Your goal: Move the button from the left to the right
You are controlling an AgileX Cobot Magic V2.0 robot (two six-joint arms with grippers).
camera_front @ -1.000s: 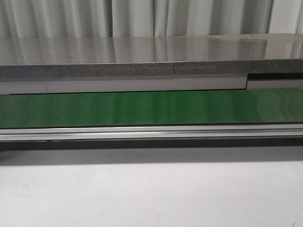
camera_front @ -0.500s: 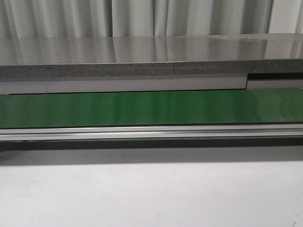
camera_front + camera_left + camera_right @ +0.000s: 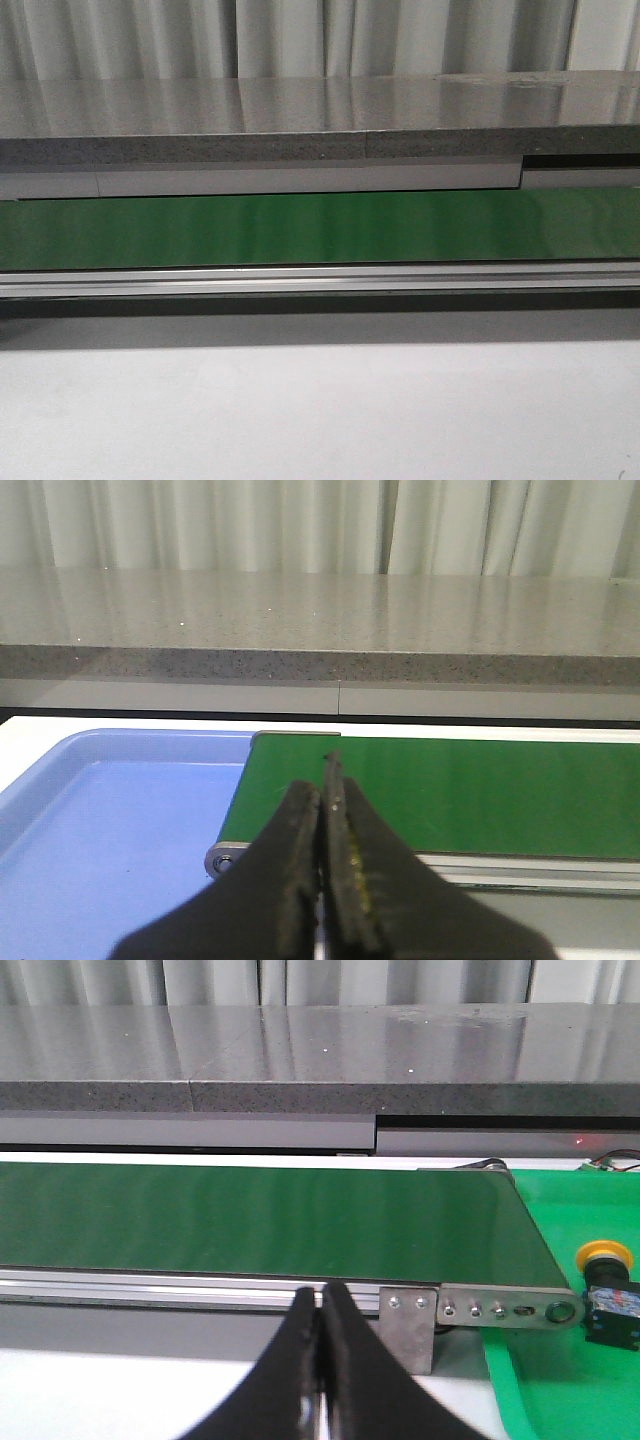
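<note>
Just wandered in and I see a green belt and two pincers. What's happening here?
Nothing is being handled right now. Both arms wait in front of the green conveyor belt, the left gripper and right gripper shut and empty. The button with its yellow cap sits on a green tray past the belt's right end. A blue tray at the left end looks empty.

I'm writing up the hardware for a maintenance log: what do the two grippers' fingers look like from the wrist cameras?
Both are black and taper to a point. The left gripper has matte fingers with rough inner edges and yellowish scuffing on one. The right gripper has smoother, plain black fingers. No cables or markings show.
</note>
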